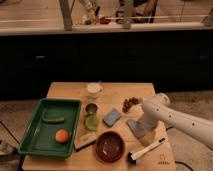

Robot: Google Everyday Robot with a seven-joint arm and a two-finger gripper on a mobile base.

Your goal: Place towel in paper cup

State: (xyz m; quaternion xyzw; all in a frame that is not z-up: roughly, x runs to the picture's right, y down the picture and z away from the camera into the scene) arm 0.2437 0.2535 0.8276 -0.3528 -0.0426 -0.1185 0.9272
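Note:
The towel point(134, 125) is a flat grey-blue cloth lying on the wooden table point(65, 90), right of centre. My gripper point(142, 131) hangs from the white arm point(175, 119) that comes in from the right. It is down at the towel's right edge and hides part of the cloth. The paper cup point(93, 89) is small and white and stands upright at the back of the table, well to the left of the gripper.
A small dark metal cup point(91, 108) and a green cup point(91, 122) stand in front of the paper cup. A blue-grey pad point(112, 117), a brown bowl point(109, 146), a brush point(146, 150), dark red fruit point(131, 103) and a green tray point(50, 127) share the table.

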